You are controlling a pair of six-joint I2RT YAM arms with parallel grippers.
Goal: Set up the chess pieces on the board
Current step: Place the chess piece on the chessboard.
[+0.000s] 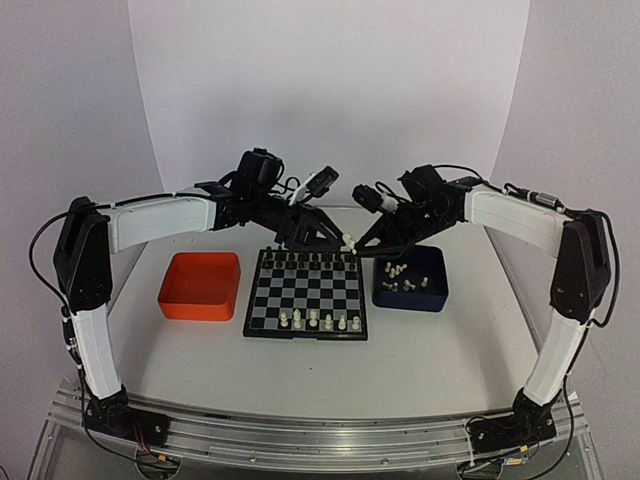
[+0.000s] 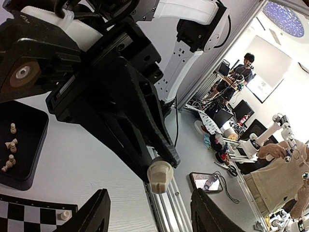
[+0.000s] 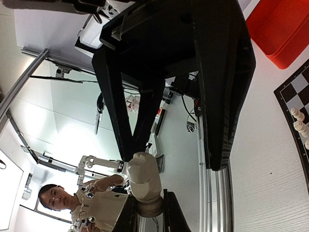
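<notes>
Tool, right: your right gripper [image 3: 147, 210] is clamped on one cream-white chess piece [image 3: 144, 183]. It pinches the base, and the head pokes out past the fingertips.
Tool, left: your left gripper [image 2: 149, 198] has its jaws spread wide, with nothing between them.
Meeting place: they are tip to tip in the air, over the far right corner of the board [image 1: 305, 295].
Relation that counts: the piece lies straight ahead of the left gripper, just off its fingertips. Its long axis runs from the right gripper toward the left. This reads as a handover, so the left arm is likely the one to ease in.
Left wrist view: the piece looks roughly centred between the left fingers [image 2: 91, 215].
Right wrist view: the head looks close against one left finger and well off the other, so check that before you close.
Top view only: it shows cream pieces [image 1: 320, 320] on the board's near row, black pieces [image 1: 305, 260] on the far rows, spare cream ones in the dark blue tray [image 1: 410, 303], and the orange tray [image 1: 195, 308] at left.
</notes>
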